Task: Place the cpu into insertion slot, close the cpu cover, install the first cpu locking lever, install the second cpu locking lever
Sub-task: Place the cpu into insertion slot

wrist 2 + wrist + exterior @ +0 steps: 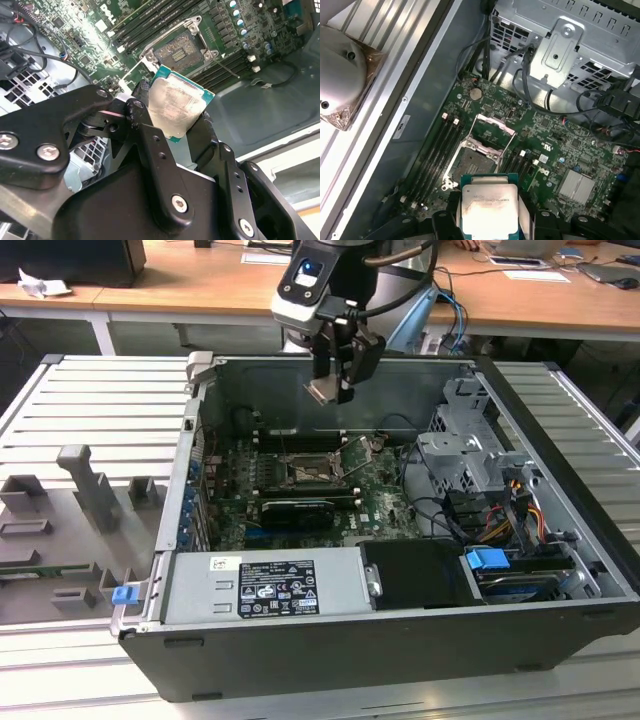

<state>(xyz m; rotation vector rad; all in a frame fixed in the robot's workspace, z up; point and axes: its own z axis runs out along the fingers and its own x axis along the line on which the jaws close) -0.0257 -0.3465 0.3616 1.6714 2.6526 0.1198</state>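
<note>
My gripper (335, 383) hangs above the open computer case, shut on the cpu (324, 390). In both wrist views the cpu (175, 106) (489, 205) is a silver-topped square chip with a green edge, clamped between two black fingers (141, 102). It is held in the air, tilted, above and apart from the insertion slot (471, 162) (180, 47) (308, 472) on the green board. The cpu cover (493, 131) (134, 75) stands raised beside the slot's right edge in the exterior view. A thin locking lever (507, 145) is swung up next to it.
Long black memory slots (437, 150) flank the slot. A black expansion card (297, 510) and a grey power supply (265, 585) lie nearer the case front. A metal drive cage (470, 455) with cables fills the exterior view's right. A grey fixture tray (80, 520) sits outside the case.
</note>
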